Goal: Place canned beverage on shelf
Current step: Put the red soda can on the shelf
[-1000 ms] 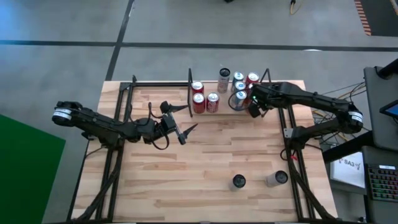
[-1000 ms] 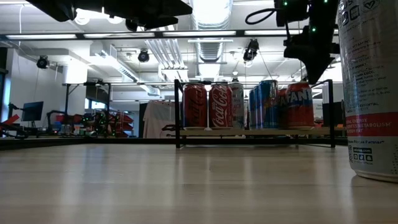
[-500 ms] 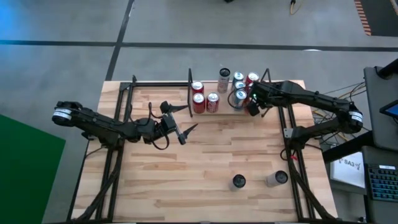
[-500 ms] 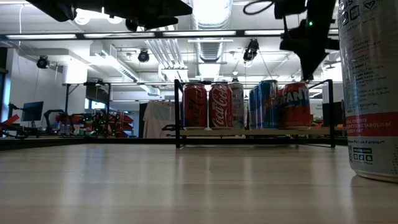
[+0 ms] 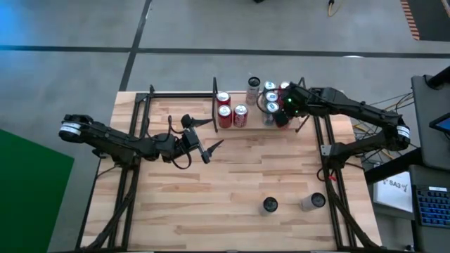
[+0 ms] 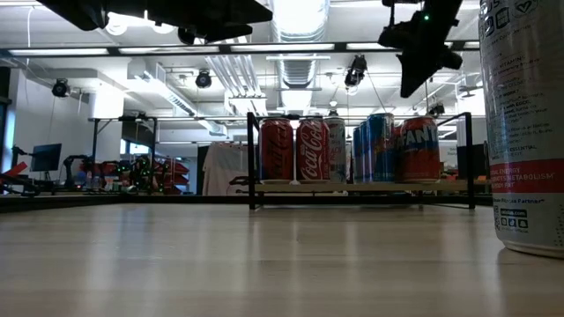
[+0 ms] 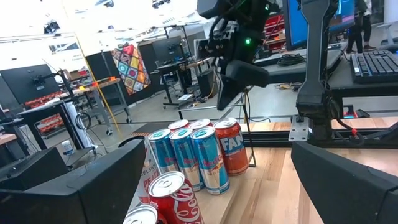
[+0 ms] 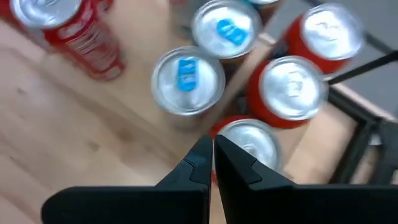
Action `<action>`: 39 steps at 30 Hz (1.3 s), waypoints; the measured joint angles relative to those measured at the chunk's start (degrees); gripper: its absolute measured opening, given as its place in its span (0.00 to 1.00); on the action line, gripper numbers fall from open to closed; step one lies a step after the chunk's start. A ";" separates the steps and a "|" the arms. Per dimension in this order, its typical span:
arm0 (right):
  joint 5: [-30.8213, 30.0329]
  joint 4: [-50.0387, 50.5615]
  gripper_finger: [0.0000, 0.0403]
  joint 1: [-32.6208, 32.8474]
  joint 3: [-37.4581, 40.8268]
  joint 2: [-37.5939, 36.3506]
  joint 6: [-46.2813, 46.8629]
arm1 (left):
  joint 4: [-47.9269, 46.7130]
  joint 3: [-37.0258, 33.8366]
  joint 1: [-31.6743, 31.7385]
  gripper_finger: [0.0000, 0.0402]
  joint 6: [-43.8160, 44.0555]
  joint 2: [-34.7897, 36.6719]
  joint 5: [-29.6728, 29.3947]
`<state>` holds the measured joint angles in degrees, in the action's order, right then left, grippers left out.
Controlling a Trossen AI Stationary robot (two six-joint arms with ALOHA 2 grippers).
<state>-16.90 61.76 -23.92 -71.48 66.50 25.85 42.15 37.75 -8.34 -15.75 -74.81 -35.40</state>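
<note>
From above, the shelf (image 5: 259,105) stands at the far edge of the table (image 5: 232,190), a little to the right of the middle. Several cans stand on it: three red cans (image 5: 225,112) on its left part and a group of blue and red cans (image 5: 271,98) on its right part. The right gripper (image 5: 283,118) hangs over the right end of the shelf, above the cans, with its fingers pressed together and nothing between them. The left gripper (image 5: 209,138) waits over the table on the left side, its fingers spread wide and empty. Two more cans (image 5: 270,205) stand apart near the front right of the table.

In the low view, the shelf (image 6: 361,187) carries a row of cans: two red cola cans (image 6: 295,151), blue cans (image 6: 374,148) and an orange-red can (image 6: 421,150). The right gripper (image 6: 414,75) is in the air above the orange-red can, not touching it. One tall can (image 6: 524,123) stands very close to the camera at the right.

In the left wrist view, the right gripper (image 7: 227,93) hangs above the cans (image 7: 199,155).

In the right wrist view, the closed fingers (image 8: 211,165) point down at can tops (image 8: 249,140).
</note>
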 joint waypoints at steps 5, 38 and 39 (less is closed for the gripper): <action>1.43 -0.73 0.02 0.01 2.59 0.04 0.83 | -0.22 -0.02 0.00 0.97 0.05 0.00 -0.01; -2.78 5.16 0.02 -0.09 6.65 -0.02 1.11 | -0.27 -0.02 0.00 0.97 0.24 0.00 0.00; -2.90 5.16 0.02 -0.09 6.71 -0.02 1.11 | -0.27 -0.02 0.00 0.97 0.24 0.00 0.00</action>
<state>-19.80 66.92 -24.02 -64.77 66.48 26.96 41.89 37.74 -8.34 -15.51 -74.81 -35.40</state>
